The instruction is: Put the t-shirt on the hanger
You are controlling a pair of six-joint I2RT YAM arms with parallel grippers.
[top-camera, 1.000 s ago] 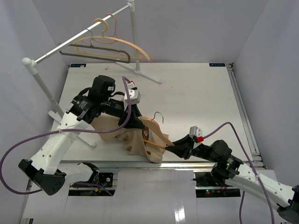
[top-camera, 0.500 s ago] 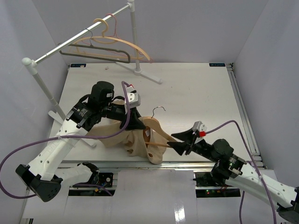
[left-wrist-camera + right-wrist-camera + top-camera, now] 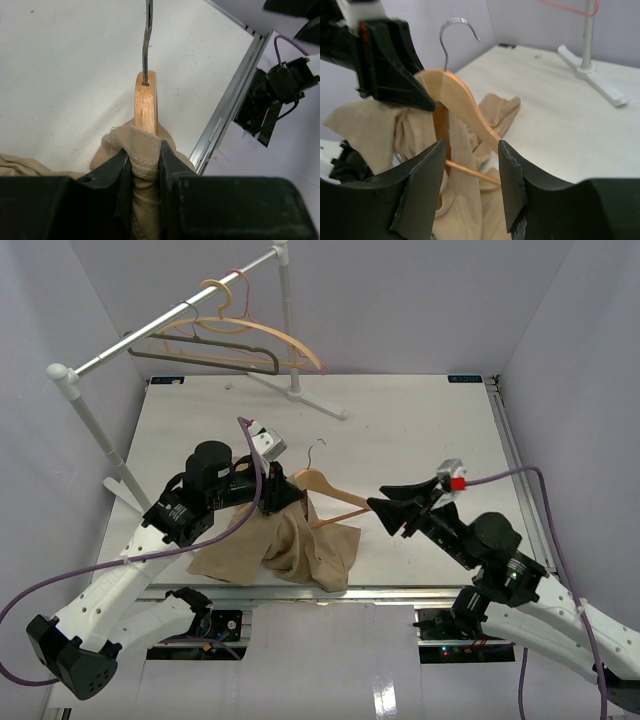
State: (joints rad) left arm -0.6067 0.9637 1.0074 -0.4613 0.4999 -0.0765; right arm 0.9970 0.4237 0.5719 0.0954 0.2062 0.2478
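The right end effector (image 3: pixel 380 517) has let go and risen, jaws spread wide and empty. The left end effector (image 3: pixel 145 159) stays clamped on the collar of the tan-beige plain fabric t-shirt (image 3: pixel 300 548) and on the neck of the light wooden hanger with silver wire hook (image 3: pixel 335 493). Both are raised at frame centre, with the fabric trailing onto the white surface (image 3: pixel 430 430). The hanger's right-hand arm juts bare, so the dressing looks half done. Upper left, a metal rail (image 3: pixel 170 312) holds spare hangers (image 3: pixel 250 340) before lilac walls.

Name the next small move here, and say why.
Probably close the open right gripper on the t-shirt where it bunches low, then draw it over the hanger, whose near arm is bare. The left gripper pins collar and hanger neck together.
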